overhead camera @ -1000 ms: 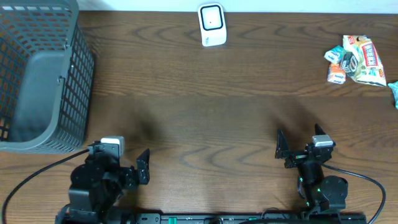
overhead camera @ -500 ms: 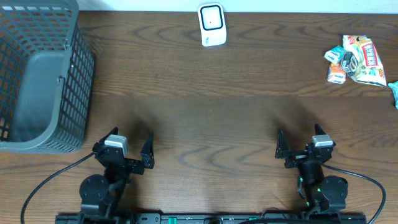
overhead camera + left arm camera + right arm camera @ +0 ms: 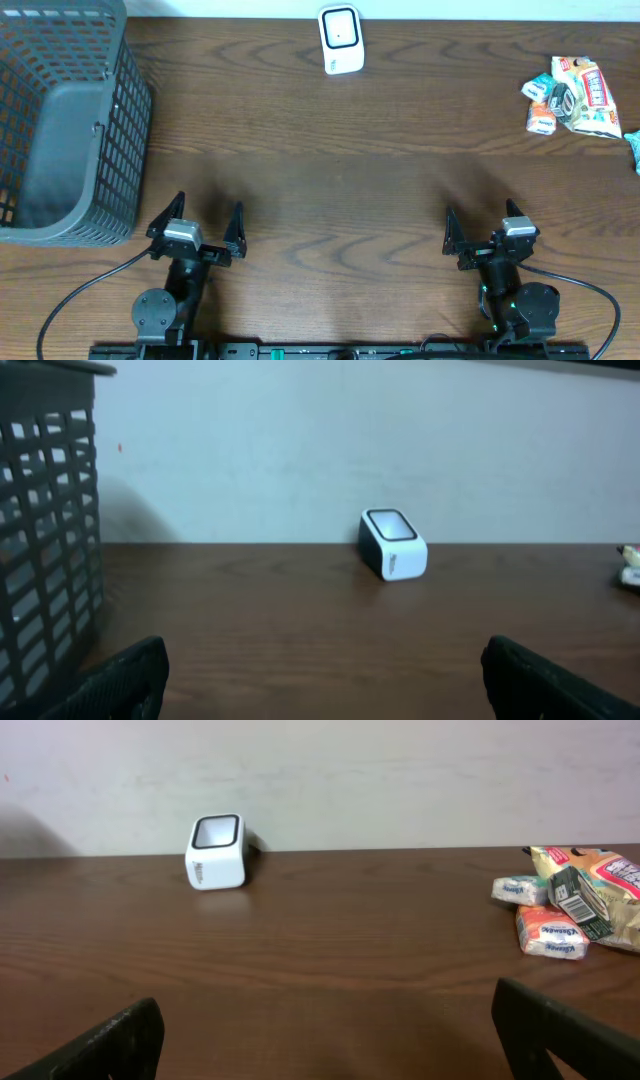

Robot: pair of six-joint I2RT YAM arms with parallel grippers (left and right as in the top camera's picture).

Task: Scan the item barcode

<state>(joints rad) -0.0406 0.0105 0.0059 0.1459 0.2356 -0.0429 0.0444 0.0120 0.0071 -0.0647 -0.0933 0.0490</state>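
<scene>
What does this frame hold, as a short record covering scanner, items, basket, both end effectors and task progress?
barcode scanner: white, upright, far edge of the table, near the middle
snack packets: piled at far right, untouched
basket: grey mesh, far left
left end effector: open, empty, near front edge
right end effector: open, empty, near front edge
progress: no item picked up yet

A dark brown wooden table (image 3: 340,170) is filling almost the whole overhead frame, its wavy grain running left to right. A thin pale strip is showing along the top edge, where the tabletop is ending. In both wrist views a plain off-white wall (image 3: 300,440) is rising behind the table's far edge, taking up the upper half. Soft light is falling evenly on the wood, and a faint grey shadow is darkening the wall at the left.
</scene>
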